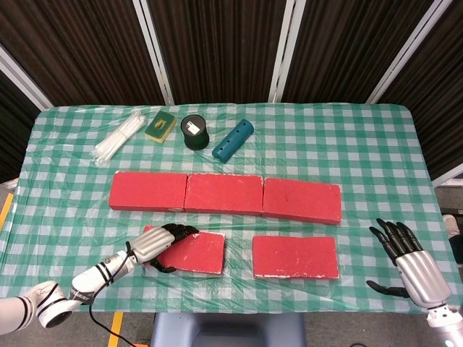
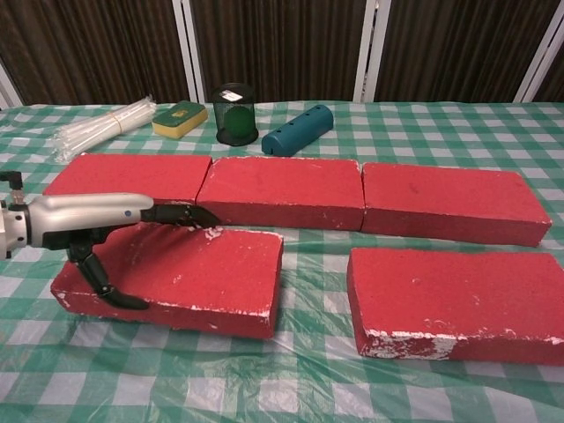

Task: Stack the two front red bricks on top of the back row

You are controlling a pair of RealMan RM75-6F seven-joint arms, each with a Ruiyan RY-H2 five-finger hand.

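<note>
Front-left red brick (image 2: pixel 189 278) sat at the desk's (image 1: pixel 376 159) front-left, just in front of the back row of three red bricks (image 1: pixel 224 195). Left hand (image 1: pixel 160 244) gripped it: fingers (image 2: pixel 181 214) on the far side, thumb (image 2: pixel 106 286) on the near side. Front-right red brick (image 1: pixel 295 256) lay flat, apart from it, untouched. Right hand (image 1: pixel 405 260) was off at the front-right desk edge, fingers spread, holding nothing. Behind the row: bundle of white straws (image 1: pixel 119 137), sponge (image 1: pixel 160 125), dark green jar (image 1: pixel 194 131), teal tube (image 1: pixel 233 139)

Bare cloth lane (image 1: pixel 239 254) between front bricks; back row (image 1: pixel 224 195) just behind.
</note>
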